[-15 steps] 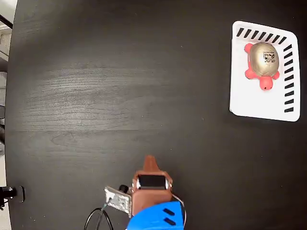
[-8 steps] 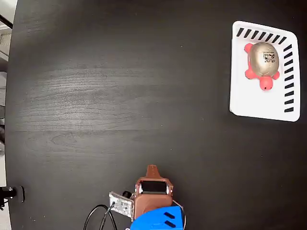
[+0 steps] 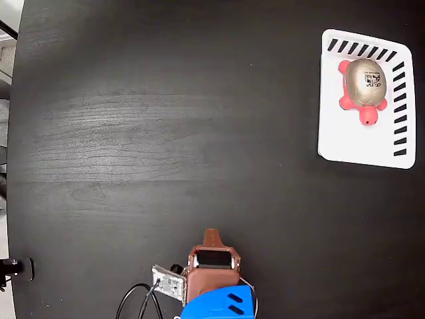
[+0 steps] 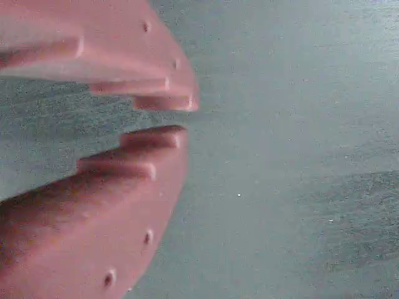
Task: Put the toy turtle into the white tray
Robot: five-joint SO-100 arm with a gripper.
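Bare table (image 3: 166,119) toward white tray (image 3: 355,143)

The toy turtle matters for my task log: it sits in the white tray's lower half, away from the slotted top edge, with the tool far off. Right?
Not quite. The fixed view shows the toy turtle in the white tray's upper half, near the slotted top edge. The tool is indeed far off.

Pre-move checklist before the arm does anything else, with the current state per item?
1. Toy turtle inside the white tray: ok, it sits at the tray's upper end.
2. Turtle upright, shell up: ok.
3. Gripper empty: ok, only table shows past the fingers.
4. Jaws closed: ok, tips nearly touching.
5. Arm clear of the tray: ok, gripper is near the bottom edge of the fixed view.
6. Tray fully on the table: ok.
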